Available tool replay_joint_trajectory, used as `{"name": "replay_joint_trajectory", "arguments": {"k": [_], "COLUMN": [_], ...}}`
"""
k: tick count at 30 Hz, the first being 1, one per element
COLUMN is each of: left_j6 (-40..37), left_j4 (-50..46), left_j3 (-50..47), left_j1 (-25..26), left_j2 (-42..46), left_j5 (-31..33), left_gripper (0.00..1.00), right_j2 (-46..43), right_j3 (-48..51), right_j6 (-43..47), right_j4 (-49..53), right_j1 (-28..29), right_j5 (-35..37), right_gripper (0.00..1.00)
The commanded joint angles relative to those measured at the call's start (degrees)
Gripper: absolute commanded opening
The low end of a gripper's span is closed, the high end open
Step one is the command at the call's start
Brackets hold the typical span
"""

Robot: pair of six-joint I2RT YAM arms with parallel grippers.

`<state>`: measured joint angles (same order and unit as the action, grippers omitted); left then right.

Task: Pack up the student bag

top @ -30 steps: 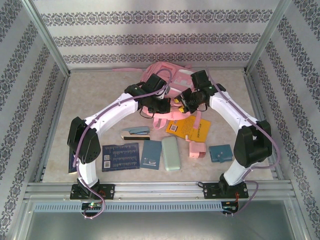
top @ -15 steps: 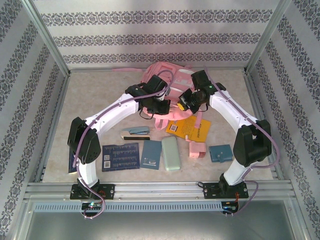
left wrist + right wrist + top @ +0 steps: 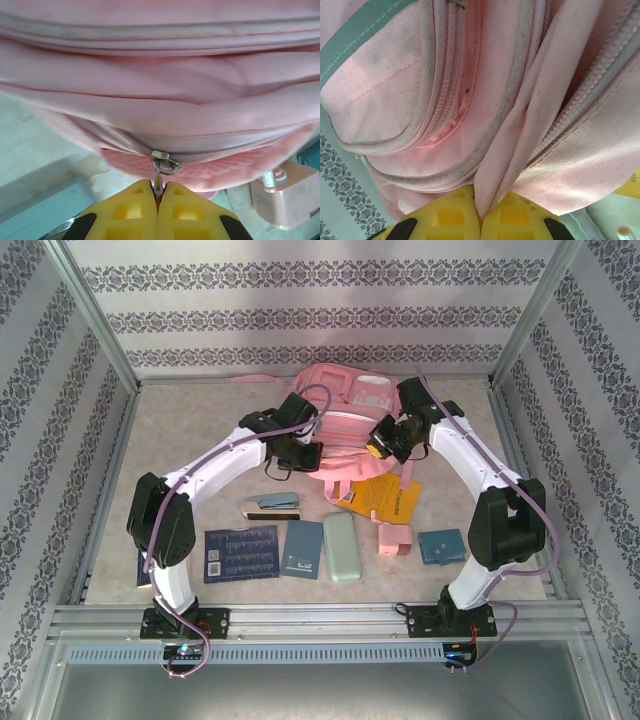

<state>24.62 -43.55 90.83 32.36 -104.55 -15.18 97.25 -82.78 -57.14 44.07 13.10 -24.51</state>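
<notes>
1. Pink student bag [image 3: 350,405] lying at far centre of table [image 3: 180,440], straps trailing toward near side.
2. L gripper [image 3: 298,452] at bag's near-left edge. In wrist view [image 3: 159,189], yellow pads pressed together w/ zip pull [image 3: 164,163] nipped between them, at bag's lower seam.
3. R gripper [image 3: 388,438] at bag's near-right edge. In wrist view [image 3: 480,202], clamped on a fold of pink bag fabric, no gap betw. pads.
4. Just in front of bag, R side: yellow book [image 3: 385,495], pink strap across it.
5. Nearer the arms, L to R: dark blue sheet [image 3: 240,552], stapler, blue notebook [image 3: 303,548], mint case [image 3: 341,547], pink box [image 3: 394,538], blue wallet [image 3: 441,546]. All apart from bag.
</notes>
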Motion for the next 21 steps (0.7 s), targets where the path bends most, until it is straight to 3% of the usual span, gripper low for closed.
{"name": "replay_joint_trajectory", "arguments": {"k": [1, 7, 11, 21], "left_j6": [-1.10, 0.71, 0.85, 2.61], "left_j4": [-0.64, 2.04, 2.50, 3.56], "left_j3": [-2.58, -6.96, -7.46, -14.27], "left_j1": [-2.97, -8.23, -8.11, -5.97], "left_j2": [2.90, 3.20, 6.04, 16.64], "left_j5": [1.16, -2.30, -2.56, -2.70], "left_gripper": [0.00, 0.00, 0.00, 0.00], "right_j2": [0.24, 0.92, 1.77, 12.45], "right_j3": [-4.05, -4.51, -6.80, -23.63], "right_j6": [4.68, 6.16, 8.45, 14.21], "right_j4": [0.70, -1.54, -3.80, 4.35], "right_j1": [-1.50, -1.84, -0.60, 1.72], "right_j5": [-0.14, -3.44, -5.71, -5.54], "right_gripper": [0.00, 0.00, 0.00, 0.03]}}
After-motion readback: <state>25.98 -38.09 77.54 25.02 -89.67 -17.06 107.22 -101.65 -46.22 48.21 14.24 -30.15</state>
